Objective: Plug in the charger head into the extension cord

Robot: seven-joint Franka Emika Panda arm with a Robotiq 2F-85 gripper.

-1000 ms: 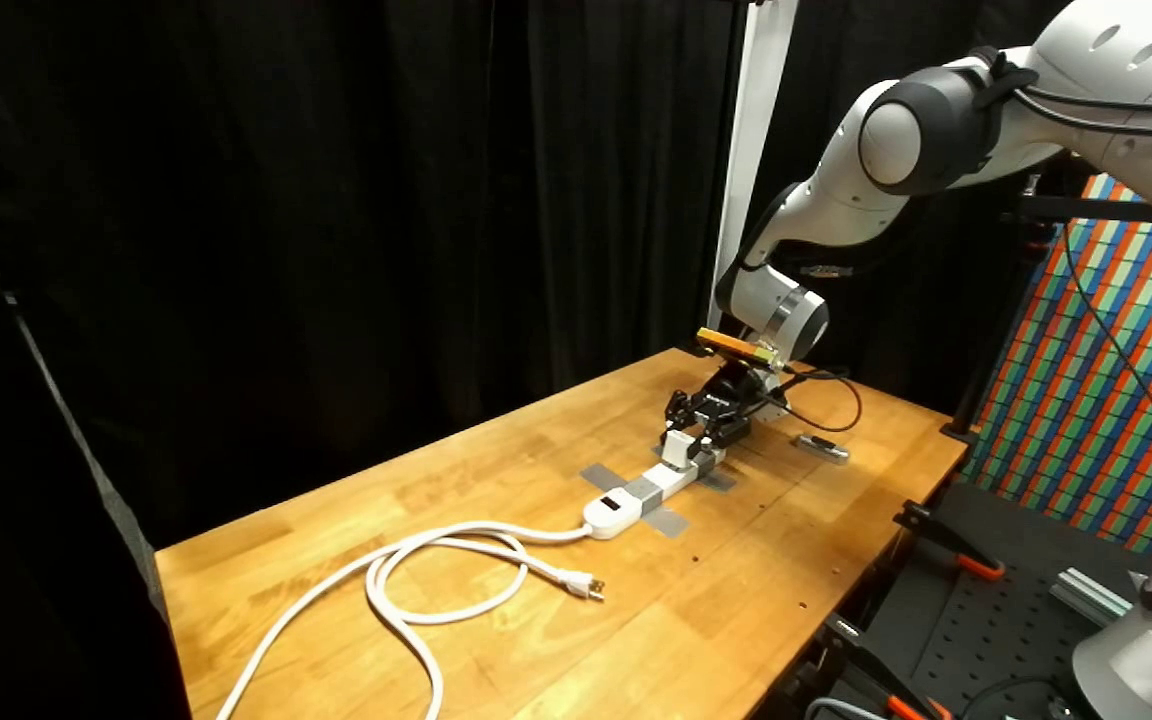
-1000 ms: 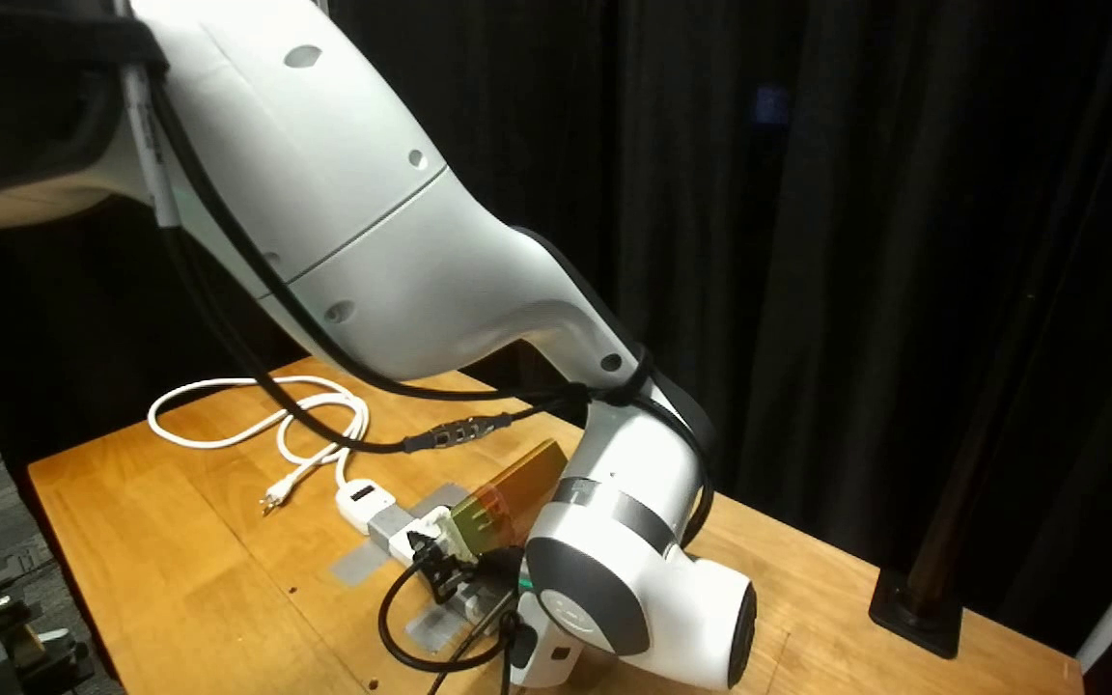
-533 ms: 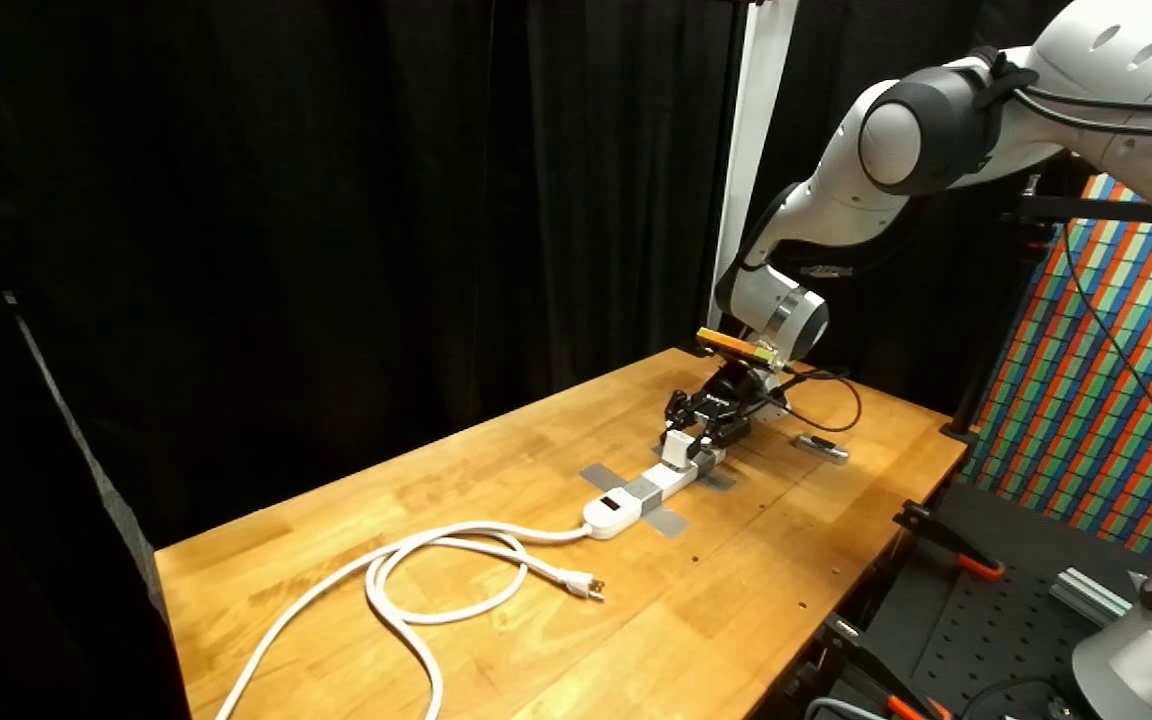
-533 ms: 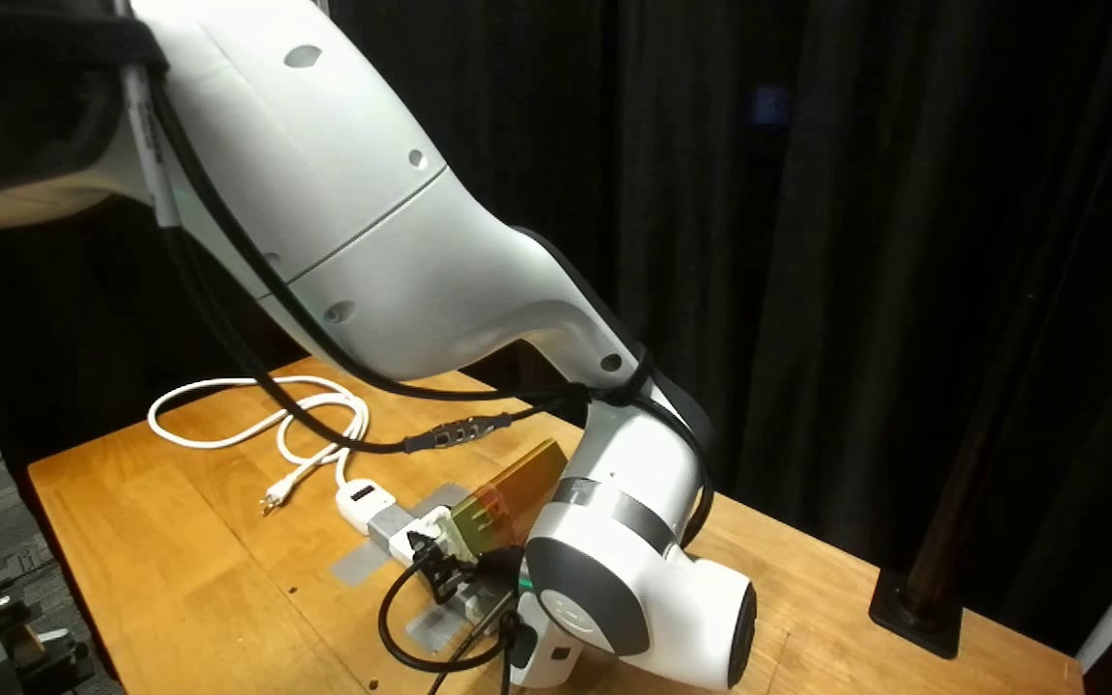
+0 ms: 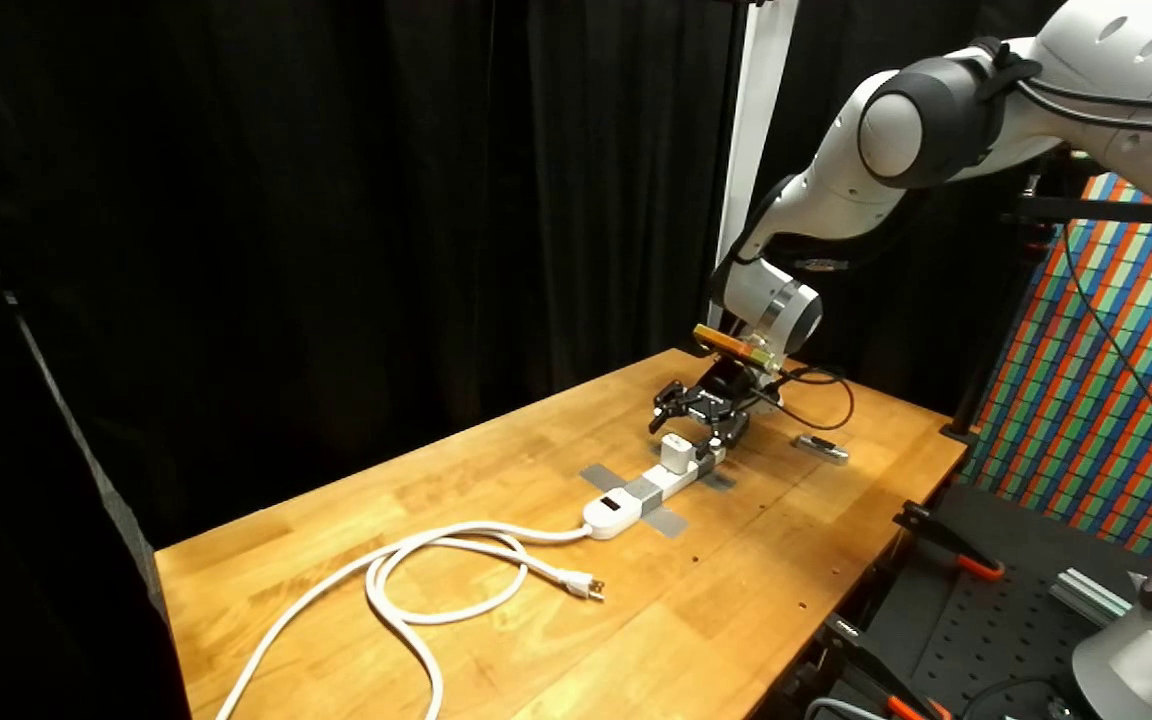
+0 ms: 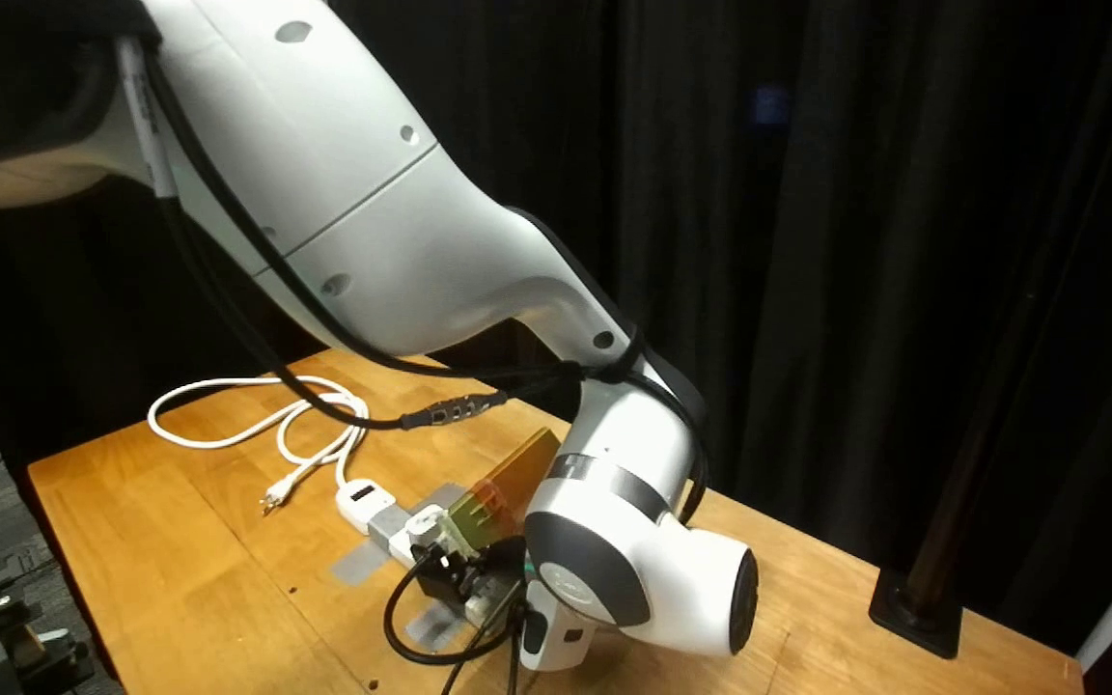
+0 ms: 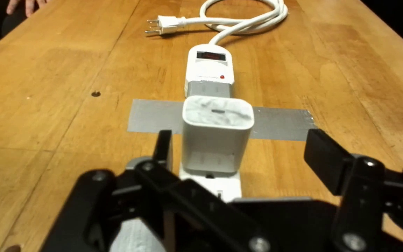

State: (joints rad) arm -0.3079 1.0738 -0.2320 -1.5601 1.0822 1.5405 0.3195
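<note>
The white charger head [image 7: 215, 147] stands upright on the extension cord [image 7: 210, 66], its base against the white socket bar; no prongs show. In both exterior views the charger head [image 5: 677, 454] [image 6: 429, 526] rises from the bar's far part. My gripper [image 7: 240, 150] is open around it, touching on neither side as far as the wrist view shows. The left pad [image 7: 163, 145] is close to the charger head, while a wide gap separates it from the right pad [image 7: 324, 159]. The near end of the bar is hidden behind the gripper.
Grey tape [image 7: 282, 122] crosses the bar and table [image 5: 496, 490]. A white cable [image 5: 416, 620] with a three-prong plug [image 5: 581, 584] lies coiled beyond the bar. A small dark-and-silver item [image 5: 821, 448] lies near the arm. Clamps [image 5: 946, 540] sit at the table edge.
The jaws have opened and let go of the charger head, which stays upright on the bar. The arm has moved slightly.
</note>
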